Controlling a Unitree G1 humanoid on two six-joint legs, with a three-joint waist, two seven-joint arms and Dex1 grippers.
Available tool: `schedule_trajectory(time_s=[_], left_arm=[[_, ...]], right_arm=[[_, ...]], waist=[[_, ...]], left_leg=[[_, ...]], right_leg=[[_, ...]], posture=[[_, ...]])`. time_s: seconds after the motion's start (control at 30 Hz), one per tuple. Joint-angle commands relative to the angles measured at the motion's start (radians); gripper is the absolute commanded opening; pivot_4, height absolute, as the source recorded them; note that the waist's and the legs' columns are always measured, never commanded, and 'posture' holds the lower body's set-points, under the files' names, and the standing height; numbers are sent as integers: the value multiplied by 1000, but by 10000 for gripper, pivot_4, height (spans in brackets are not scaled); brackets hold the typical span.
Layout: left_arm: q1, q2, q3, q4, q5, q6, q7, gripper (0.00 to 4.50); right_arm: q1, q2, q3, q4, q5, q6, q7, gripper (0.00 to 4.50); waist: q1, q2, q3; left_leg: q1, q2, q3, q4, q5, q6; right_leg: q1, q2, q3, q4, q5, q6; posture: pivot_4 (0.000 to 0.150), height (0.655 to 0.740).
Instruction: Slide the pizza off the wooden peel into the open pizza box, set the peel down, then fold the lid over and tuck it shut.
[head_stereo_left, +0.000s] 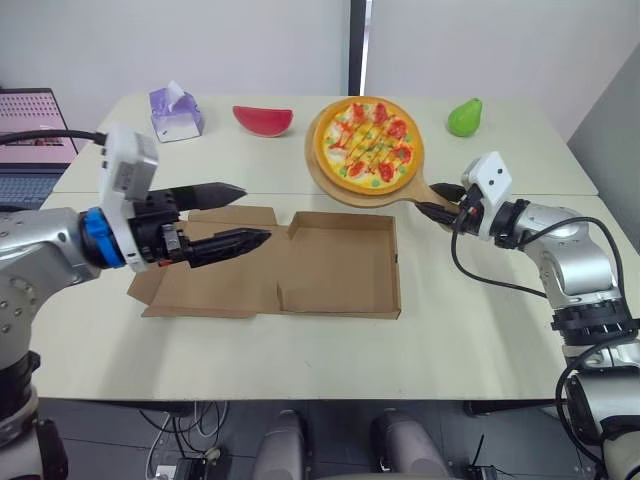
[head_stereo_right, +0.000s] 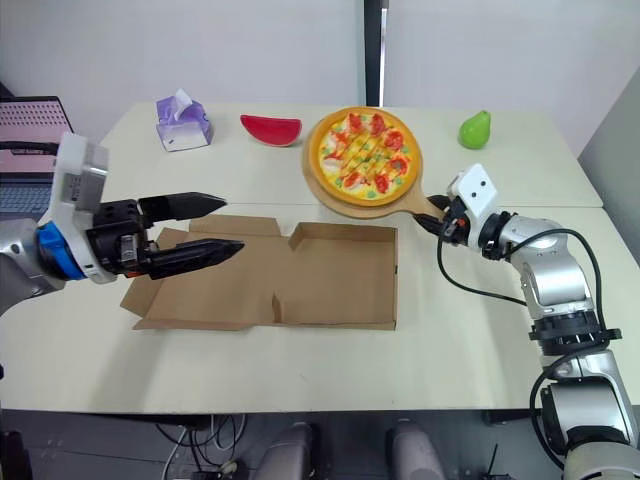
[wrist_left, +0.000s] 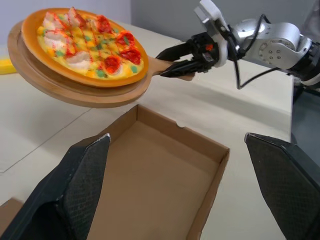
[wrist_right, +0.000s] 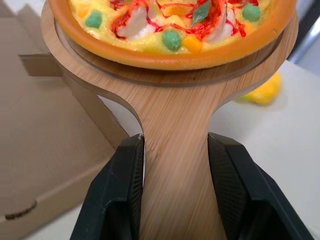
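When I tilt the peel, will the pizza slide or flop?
The pizza looks like a glossy moulded toy, so probably stiff, sliding as one disc. It seems seated in a shallow recess of the wooden peel, so may stick until tilted steeply. The right gripper holds only the narrow handle; the load could twist.

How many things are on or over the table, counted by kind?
2 fruits: watermelon slice, pear
2 boxes: pizza box, tissue box
1 pizza
1 wooden peel
1 yellow thing, unclear
Total: 7
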Motion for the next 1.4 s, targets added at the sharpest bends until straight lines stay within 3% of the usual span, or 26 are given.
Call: schedule_trajectory(time_s=[0.03,0.53,1.4], left_arm=[[42,32,72,-43,-14,0,22,45000],[60,78,80,-41,-67,-5,40,45000],[32,79,13,3,-20,-60,-20,45000]], right_arm=[[-50,7,-8,15,-3,-114,47,16115],[-64,40,20,193,-143,-449,40,16115],[-126,42,13,246,-216,-614,-28,16114]], waist=[[4,0,0],[10,0,0],[10,0,0]], left_leg=[[0,0,0,0,0,0],[0,0,0,0,0,0],[0,0,0,0,0,0]], right_leg=[[0,0,0,0,0,0],[0,0,0,0,0,0],[0,0,0,0,0,0]], posture=[[1500,7400],[1500,7400],[1500,7400]])
